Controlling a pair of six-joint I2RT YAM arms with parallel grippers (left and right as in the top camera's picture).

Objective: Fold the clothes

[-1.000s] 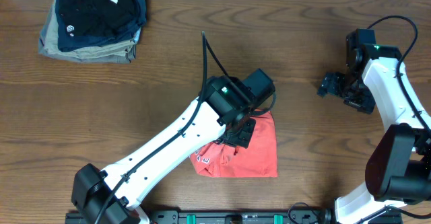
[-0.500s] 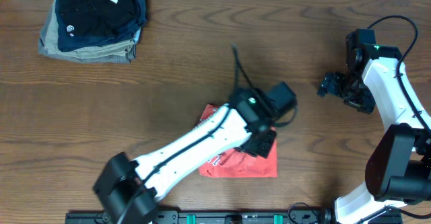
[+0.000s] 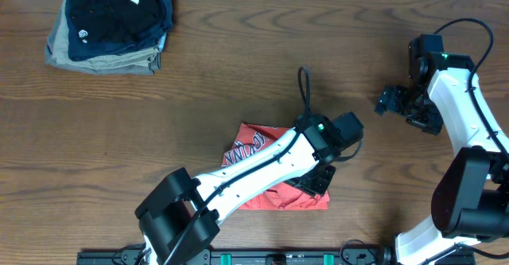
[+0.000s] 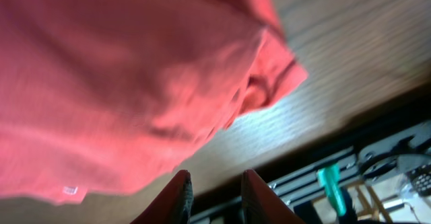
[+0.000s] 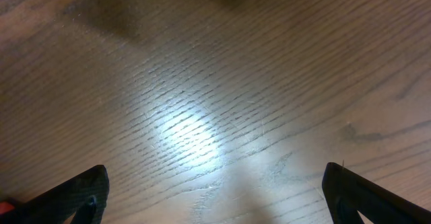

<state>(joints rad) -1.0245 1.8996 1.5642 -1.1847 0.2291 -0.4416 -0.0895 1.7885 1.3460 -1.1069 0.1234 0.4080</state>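
**Item:** T-shirt (image 3: 278, 198), coral-red, with white lettering (image 3: 248, 146).

**Location:** It lies folded into a compact rectangle on the table (image 3: 238, 74), near the middle of the front edge and partly under the left arm (image 3: 238, 177).

**Handling:** It is probably light, soft and limp. Its layers are likely to slump or slide on the smooth wood. It is not fragile.

**Where to hold:** The bunched corner (image 4: 273, 83) or a layered edge, pinching all layers together.

**Left gripper** (image 4: 214, 180): the fingers are slightly parted with nothing between them, just off the shirt's edge.

**Right gripper** (image 5: 215, 197): spread wide and empty over bare wood, well apart from the shirt.

**Also present:** a stack of folded garments (image 3: 111, 18), at the far left.
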